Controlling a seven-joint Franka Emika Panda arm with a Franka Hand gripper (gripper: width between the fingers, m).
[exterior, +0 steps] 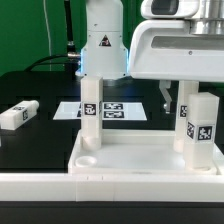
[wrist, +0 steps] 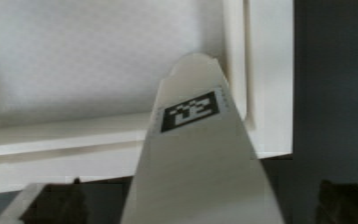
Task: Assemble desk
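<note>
The white desk top [exterior: 130, 160] lies as a rimmed tray at the front of the exterior view. Three white legs stand upright in its corners: one on that view's left [exterior: 90, 110], two on its right [exterior: 200, 125], all with square tags. A fourth leg [exterior: 18, 115] lies loose on the black table at the left. My gripper [exterior: 195, 96] hangs over one of the right legs, one dark finger [exterior: 163, 97] showing beside it. In the wrist view the tagged leg [wrist: 197, 120] rises between my open gripper [wrist: 197, 202], with a gap on both sides, and the desk top's rim [wrist: 240, 60] is beyond.
The marker board [exterior: 118, 110] lies flat on the black table behind the desk top. The arm's white base column [exterior: 100, 40] stands at the back, behind the left leg. A green wall closes off the background.
</note>
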